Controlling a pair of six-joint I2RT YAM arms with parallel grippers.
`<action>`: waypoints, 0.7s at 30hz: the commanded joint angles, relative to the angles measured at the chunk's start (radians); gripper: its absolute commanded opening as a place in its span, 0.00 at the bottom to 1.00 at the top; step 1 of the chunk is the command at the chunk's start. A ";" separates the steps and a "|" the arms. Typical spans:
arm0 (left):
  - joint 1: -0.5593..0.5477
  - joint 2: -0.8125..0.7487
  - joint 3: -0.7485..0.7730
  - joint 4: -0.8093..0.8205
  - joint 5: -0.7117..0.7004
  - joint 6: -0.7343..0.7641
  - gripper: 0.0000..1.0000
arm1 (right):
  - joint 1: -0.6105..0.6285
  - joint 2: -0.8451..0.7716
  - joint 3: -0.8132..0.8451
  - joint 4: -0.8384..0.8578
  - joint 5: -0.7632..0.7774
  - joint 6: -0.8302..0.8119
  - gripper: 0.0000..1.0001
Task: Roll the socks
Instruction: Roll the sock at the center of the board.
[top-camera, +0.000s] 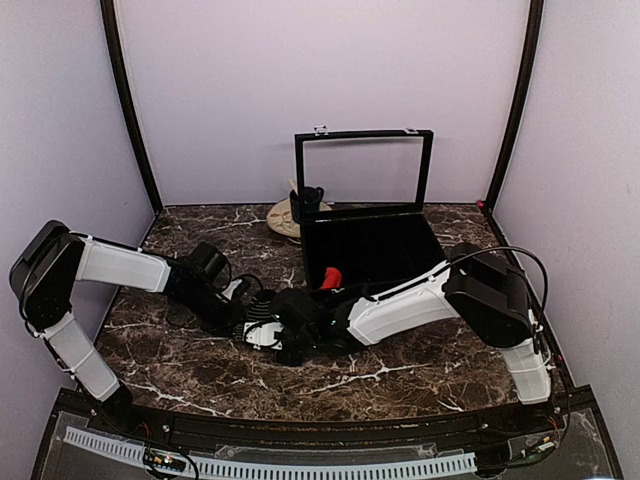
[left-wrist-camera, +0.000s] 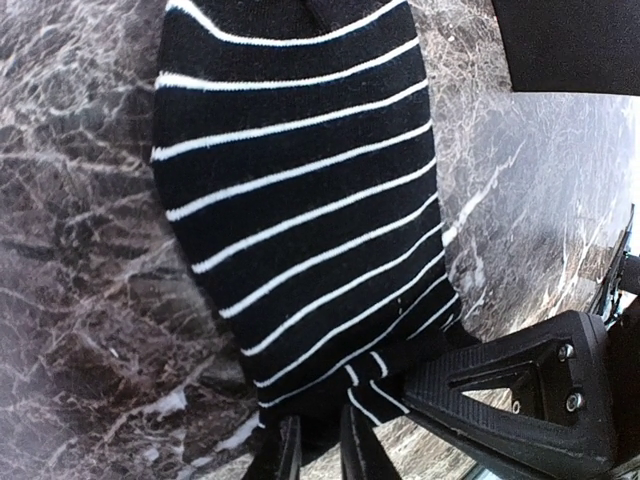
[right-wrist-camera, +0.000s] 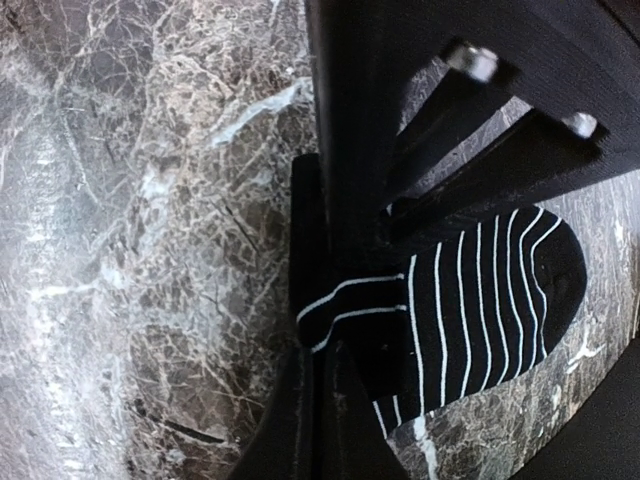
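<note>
A black sock with thin white stripes lies flat on the marble table; it also shows in the right wrist view. My left gripper is opening at its narrow end. My right gripper is shut on a folded-over edge of the same sock, right beside the left one. In the top view both grippers meet at the table's middle, hiding the sock. A small bright red fabric piece, seemingly a red sock, sticks up at the black box's near left corner.
The black box with divided compartments stands behind the grippers, its framed lid upright. A dark blue mug sits on a cream round thing at the back. Lilac walls close in the table.
</note>
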 joint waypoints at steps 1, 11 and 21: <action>0.011 0.026 -0.032 -0.163 -0.078 -0.005 0.19 | -0.028 0.029 0.033 -0.148 -0.110 0.070 0.00; 0.016 -0.093 -0.088 -0.107 -0.136 -0.079 0.34 | -0.059 0.058 0.179 -0.372 -0.324 0.213 0.00; 0.017 -0.291 -0.215 0.054 -0.168 -0.203 0.37 | -0.101 0.145 0.385 -0.571 -0.543 0.406 0.00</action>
